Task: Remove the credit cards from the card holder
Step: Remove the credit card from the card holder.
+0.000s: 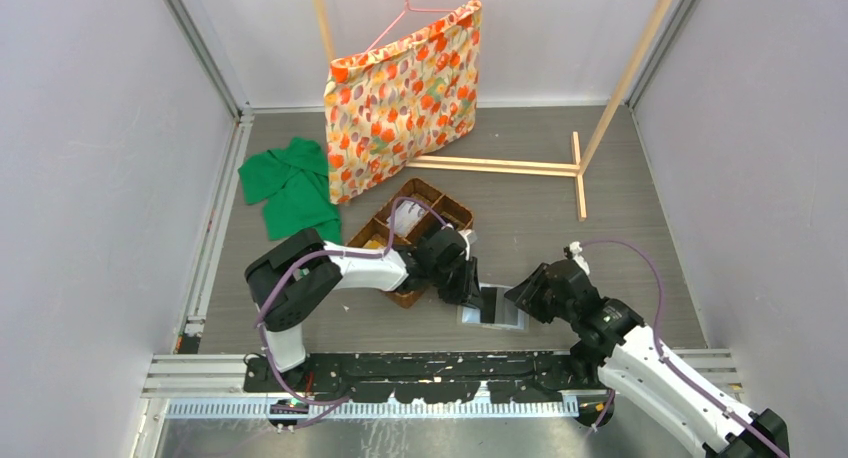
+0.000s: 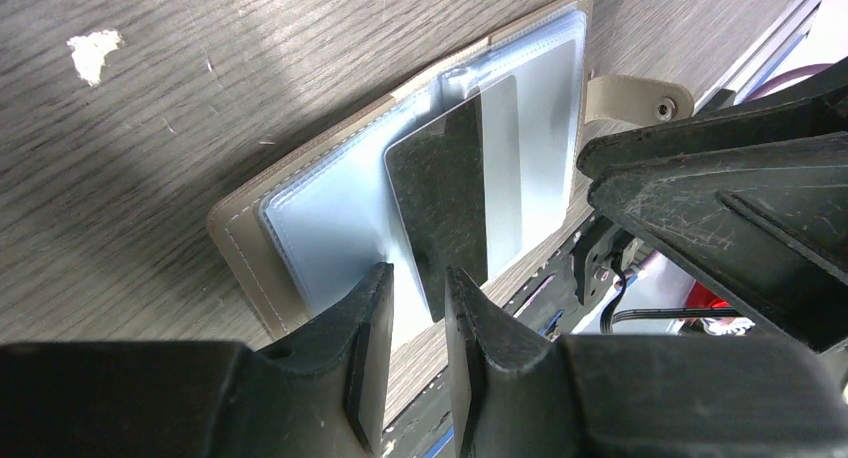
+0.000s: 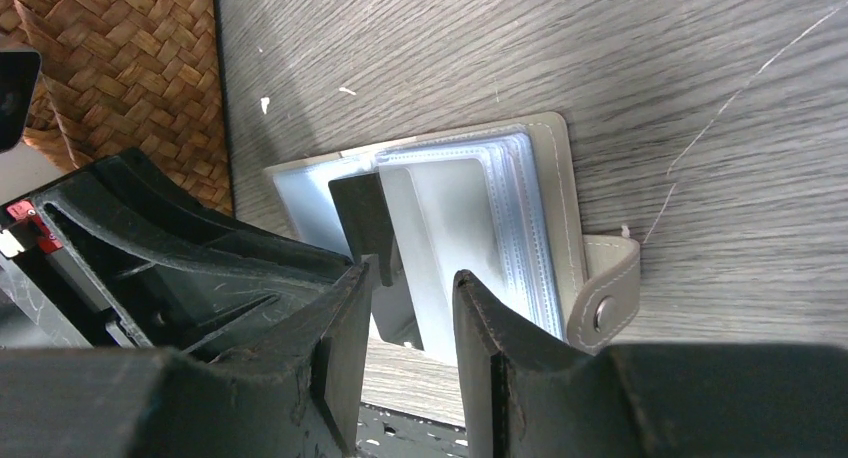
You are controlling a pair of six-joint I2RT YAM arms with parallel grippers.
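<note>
The grey card holder [image 1: 497,308] lies open on the table between my two grippers, its clear sleeves facing up. It also shows in the left wrist view [image 2: 250,238] and in the right wrist view [image 3: 555,178], where its snap strap [image 3: 600,298] sticks out. One card [image 2: 440,198], part dark and part pale, pokes out of a sleeve toward my left gripper; it also shows in the right wrist view [image 3: 440,228]. My left gripper [image 2: 418,278] is narrowly open, with the card's end just beyond its tips. My right gripper [image 3: 412,273] is open, its fingers over the right side of the card holder.
A brown wicker divided basket [image 1: 415,228] stands just behind the left gripper and shows in the right wrist view [image 3: 120,58]. A green cloth [image 1: 290,188], a floral bag on a hanger [image 1: 405,98] and a wooden frame [image 1: 500,165] lie further back. The black rail [image 1: 430,363] runs along the near edge.
</note>
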